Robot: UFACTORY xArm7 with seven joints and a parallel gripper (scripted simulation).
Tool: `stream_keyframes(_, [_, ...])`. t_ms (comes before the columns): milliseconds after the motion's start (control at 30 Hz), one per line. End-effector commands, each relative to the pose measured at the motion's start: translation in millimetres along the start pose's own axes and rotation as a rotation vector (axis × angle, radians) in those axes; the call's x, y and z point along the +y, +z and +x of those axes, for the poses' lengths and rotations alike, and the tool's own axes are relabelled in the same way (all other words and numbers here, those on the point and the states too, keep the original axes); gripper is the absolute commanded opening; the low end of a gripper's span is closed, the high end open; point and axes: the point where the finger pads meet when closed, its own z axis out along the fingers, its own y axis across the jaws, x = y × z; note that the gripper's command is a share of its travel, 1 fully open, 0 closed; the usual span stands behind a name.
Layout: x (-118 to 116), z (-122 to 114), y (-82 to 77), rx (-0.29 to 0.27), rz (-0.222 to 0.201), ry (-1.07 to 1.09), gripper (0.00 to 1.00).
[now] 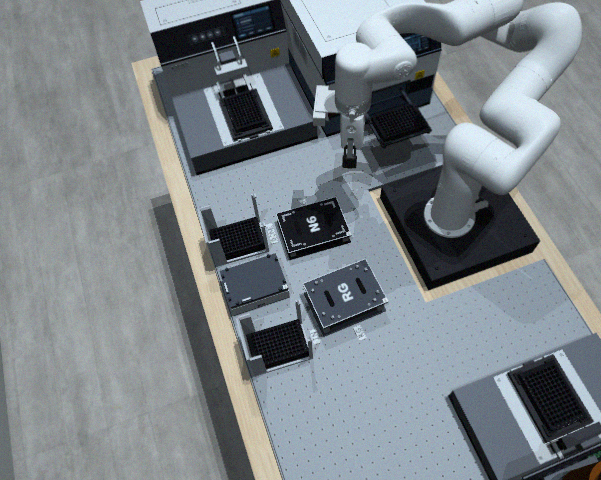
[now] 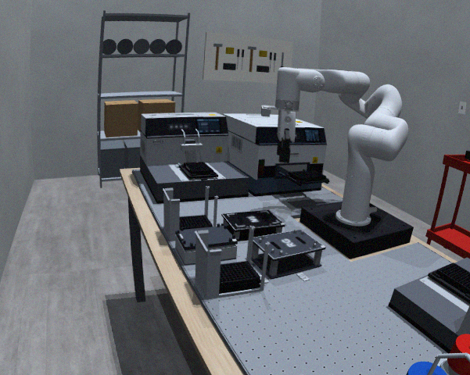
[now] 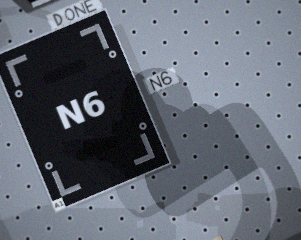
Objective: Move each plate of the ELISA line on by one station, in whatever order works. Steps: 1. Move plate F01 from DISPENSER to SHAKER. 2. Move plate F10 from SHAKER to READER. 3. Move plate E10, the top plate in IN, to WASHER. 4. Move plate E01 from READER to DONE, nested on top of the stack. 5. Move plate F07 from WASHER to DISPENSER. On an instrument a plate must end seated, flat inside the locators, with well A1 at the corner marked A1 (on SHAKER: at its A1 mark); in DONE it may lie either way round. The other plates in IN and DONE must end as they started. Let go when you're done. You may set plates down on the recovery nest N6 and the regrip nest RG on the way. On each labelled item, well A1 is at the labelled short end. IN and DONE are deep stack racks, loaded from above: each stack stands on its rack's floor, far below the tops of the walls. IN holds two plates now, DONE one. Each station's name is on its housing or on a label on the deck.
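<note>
1. The gripper (image 1: 349, 156) hangs high over the perforated deck (image 1: 393, 372), between the two big instruments at the back and the nest N6 (image 1: 313, 225). Its fingers are spread fully apart and hold nothing.
2. In the wrist view the nest N6 (image 3: 80, 110) lies below the camera, a black pad with grey corner marks and nothing on it. A small "A1" mark is at its lower left corner, and a "DONE" label (image 3: 74, 12) is just beyond its upper edge.
3. The rack (image 1: 235, 235) beside N6 holds a black well plate (image 1: 238, 238) deep between its walls. I cannot tell how many plates are stacked in it.
4. The second rack (image 1: 277, 343), nearer to the camera, also holds a black plate (image 1: 278, 342) low inside.
5. Between the two racks stands a flat grey station (image 1: 252, 283) with no plate on it.
6. The nest RG (image 1: 345, 291) carries no plate.
7. One plate (image 1: 246, 112) sits on the tray of the back left instrument, one plate (image 1: 397, 122) on the drawer of the back right instrument, and one plate (image 1: 548, 397) on the instrument at the near right corner.
8. The plate labels are too small to read.
</note>
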Motion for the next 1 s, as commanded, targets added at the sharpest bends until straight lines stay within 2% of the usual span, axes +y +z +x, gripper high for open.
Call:
stream_keyframes(0, [-8.9,-0.8,-1.6,0.004,-0.002,0.014,1.0])
stream_keyframes(967, [-93.6,-17.6,-1.5,0.004,-0.001,0.107,1.0])
